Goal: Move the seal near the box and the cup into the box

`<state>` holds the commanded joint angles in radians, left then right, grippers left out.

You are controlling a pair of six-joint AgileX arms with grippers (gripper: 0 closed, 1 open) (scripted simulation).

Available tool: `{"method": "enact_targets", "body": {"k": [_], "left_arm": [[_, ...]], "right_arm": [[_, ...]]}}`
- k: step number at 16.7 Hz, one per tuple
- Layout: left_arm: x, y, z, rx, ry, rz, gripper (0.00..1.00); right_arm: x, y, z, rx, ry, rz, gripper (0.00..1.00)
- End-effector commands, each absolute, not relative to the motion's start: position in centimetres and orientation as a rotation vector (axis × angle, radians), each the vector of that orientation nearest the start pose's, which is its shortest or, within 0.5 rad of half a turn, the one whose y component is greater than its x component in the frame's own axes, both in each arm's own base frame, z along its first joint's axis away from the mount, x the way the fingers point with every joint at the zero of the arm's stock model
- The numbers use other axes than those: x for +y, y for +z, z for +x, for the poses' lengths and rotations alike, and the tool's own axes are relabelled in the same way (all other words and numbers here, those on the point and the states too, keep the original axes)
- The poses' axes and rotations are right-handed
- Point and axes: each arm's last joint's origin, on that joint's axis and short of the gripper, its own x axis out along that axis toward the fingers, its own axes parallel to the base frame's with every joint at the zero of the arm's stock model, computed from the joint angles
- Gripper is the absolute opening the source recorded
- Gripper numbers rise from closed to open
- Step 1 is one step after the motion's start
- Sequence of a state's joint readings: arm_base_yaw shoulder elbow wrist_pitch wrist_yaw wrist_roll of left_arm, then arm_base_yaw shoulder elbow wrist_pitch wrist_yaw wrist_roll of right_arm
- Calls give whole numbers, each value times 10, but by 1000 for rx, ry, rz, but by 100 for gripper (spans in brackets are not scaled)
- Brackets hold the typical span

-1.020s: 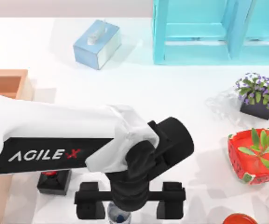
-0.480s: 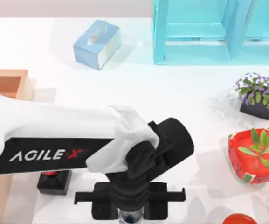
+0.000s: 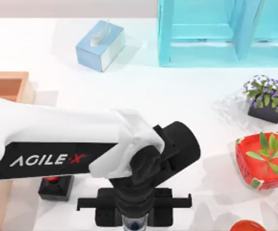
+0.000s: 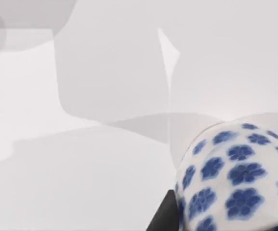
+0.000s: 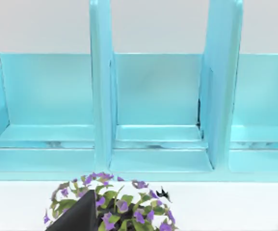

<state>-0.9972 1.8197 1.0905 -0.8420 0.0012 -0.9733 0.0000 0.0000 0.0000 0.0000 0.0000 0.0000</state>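
Top view, left arm: our white AgileX left arm reaches in from the table's left side, its black left gripper (image 3: 134, 222) pointing down at the near edge of the table.
Top view, cup: we see the cup (image 3: 134, 224) standing between the two fingers, its blue inside just showing under the wrist; the fingers (image 3: 106, 214) are drawn in against its sides, so we are clasping the cup.
Top view, seal: the seal (image 3: 55, 185) stands on the table just left of the gripper, half hidden under the arm, near the wooden box.
Top view, box: the orange-brown box (image 3: 6, 84) lies at the table's left edge, mostly covered by our arm.
Top view, other things: a light blue tissue box (image 3: 100, 44) sits toward the far side, a turquoise shelf unit (image 3: 216, 31) at the far right, a purple-flowered plant (image 3: 268, 97) in a dark pot and a red bowl with a green plant (image 3: 263, 160) along the right side.
Left wrist view: the cup (image 4: 235, 178), white with blue flowers, sits close up, with one dark finger (image 4: 162, 216) against it over the white table (image 4: 81, 168).
Right wrist view: we look at the turquoise shelf unit (image 5: 153, 96) with the purple-flowered plant (image 5: 112, 202) in front of it; we cannot tell the state of our right hand.
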Motion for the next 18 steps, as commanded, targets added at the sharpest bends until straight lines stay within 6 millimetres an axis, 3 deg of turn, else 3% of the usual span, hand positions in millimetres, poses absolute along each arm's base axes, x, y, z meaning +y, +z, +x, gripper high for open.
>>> {"method": "enact_targets", "body": {"k": [6,8,15,18], "left_arm": [[-262,139,172,1571,-18,15,0],[-253,150,175,1571,-19,17,0],[-178,226,176,1571,-18,16,0],[-162,239,174,1571,-18,15,0]], "right_arm": [[-1,160,106,0,0,0,100],[-1,160,106,0,0,0,100],[-1,160,106,0,0,0,100],[-1,160,106,0,0,0,100]]}}
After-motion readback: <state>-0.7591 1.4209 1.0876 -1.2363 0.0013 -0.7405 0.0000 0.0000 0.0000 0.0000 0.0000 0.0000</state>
